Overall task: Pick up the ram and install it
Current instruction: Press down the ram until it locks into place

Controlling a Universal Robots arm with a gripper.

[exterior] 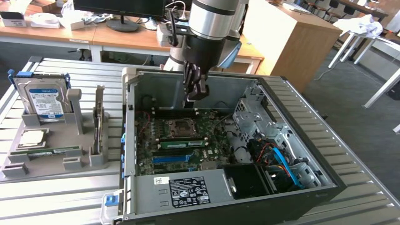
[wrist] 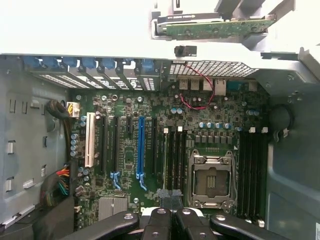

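Note:
The ram (exterior: pixel 48 151), a slim green stick, lies flat in the front of the grey holder (exterior: pixel 56 165), at the exterior view's left of the open computer case (exterior: pixel 300 140). My gripper (exterior: pixel 195 93) hangs inside the case above the motherboard (exterior: pixel 181 140), far from that stick. Its dark fingertips (wrist: pixel 170 197) are pressed together over the slots next to the CPU socket (wrist: pixel 212 177), with nothing visible between them. A similar green strip (exterior: pixel 182 144) sits in a slot between the socket and the blue slot (exterior: pixel 172 158).
A hard drive (exterior: pixel 44 101), a CPU (exterior: pixel 34 138) and an upright expansion card (exterior: pixel 99 119) stand in the holder. The case walls, drive cage (exterior: pixel 250 119) and blue cables (exterior: pixel 281 161) hem in the motherboard. Beyond the case wall a green board (wrist: pixel 215 26) shows.

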